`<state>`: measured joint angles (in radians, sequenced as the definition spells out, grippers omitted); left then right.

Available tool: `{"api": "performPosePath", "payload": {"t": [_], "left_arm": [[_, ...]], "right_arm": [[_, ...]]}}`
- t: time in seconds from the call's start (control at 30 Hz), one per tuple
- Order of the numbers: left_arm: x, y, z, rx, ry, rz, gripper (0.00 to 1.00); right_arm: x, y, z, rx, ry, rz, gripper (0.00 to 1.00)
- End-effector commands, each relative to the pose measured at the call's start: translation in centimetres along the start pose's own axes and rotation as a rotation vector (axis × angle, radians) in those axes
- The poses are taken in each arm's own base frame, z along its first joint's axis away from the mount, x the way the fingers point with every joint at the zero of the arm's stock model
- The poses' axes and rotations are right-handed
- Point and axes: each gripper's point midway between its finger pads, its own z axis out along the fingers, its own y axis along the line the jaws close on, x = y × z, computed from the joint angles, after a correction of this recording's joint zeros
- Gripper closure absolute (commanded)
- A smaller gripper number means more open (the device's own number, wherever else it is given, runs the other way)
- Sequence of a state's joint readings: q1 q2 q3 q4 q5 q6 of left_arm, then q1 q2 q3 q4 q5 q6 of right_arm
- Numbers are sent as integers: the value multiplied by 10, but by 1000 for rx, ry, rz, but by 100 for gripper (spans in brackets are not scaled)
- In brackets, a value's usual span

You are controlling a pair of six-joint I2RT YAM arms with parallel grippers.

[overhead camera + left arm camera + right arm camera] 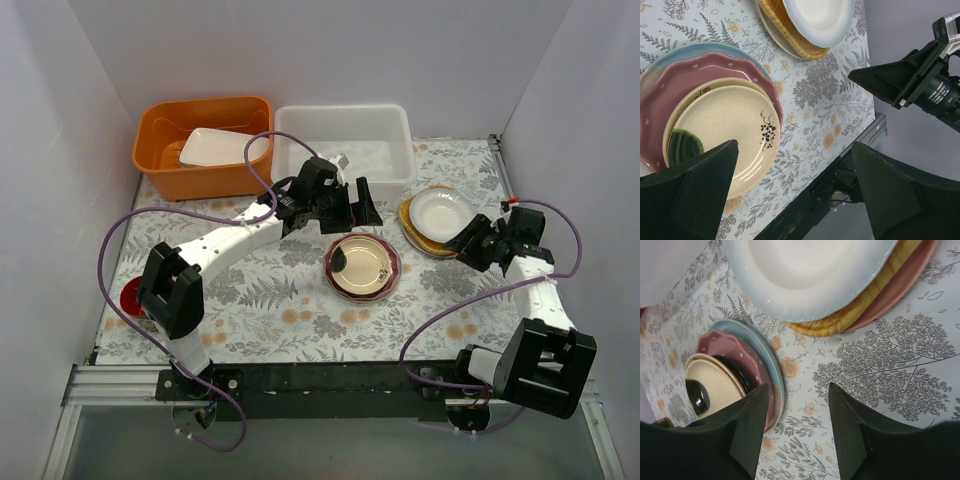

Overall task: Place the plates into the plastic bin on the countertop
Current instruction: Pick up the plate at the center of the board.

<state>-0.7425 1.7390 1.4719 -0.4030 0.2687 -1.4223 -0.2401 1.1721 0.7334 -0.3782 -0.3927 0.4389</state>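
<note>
- My left jaws: wide apart, empty, center stack beside one tip.
- Right jaws parted, empty; other stack just ahead, probably aimed at its rim.

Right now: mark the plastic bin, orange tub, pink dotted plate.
plastic bin (400,140): top external view, inner right wall.
orange tub (200,183): top external view, front wall.
pink dotted plate (690,75): left wrist view, upper scalloped rim.

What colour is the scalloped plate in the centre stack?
The scalloped plate is pink with white dots; clearest in left wrist view.
</note>
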Motion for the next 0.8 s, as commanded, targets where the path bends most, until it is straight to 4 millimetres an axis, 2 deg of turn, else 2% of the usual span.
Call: {"api": "performPosePath", "payload": {"t": [0.0, 0.03, 0.27, 0.4, 0.47, 0.77], "left_arm": [[-7, -12, -8, 12, -36, 8, 2], [-6, -12, -10, 12, -37, 9, 2], [4, -2, -6, -1, -19, 4, 2], [8, 1, -5, -6, -11, 4, 2], [10, 3, -3, -11, -7, 5, 2], [20, 15, 2, -34, 16, 6, 2]], "right_arm": [[-38, -2, -8, -28, -88, 20, 40], [-45, -11, -10, -16, -109, 40, 40], [-70, -34, -5, -2, -156, 95, 41], [-86, -34, 1, -23, -175, 110, 44], [-89, -36, 7, -32, -170, 116, 48], [-100, -50, 31, -27, -152, 142, 50]]}}
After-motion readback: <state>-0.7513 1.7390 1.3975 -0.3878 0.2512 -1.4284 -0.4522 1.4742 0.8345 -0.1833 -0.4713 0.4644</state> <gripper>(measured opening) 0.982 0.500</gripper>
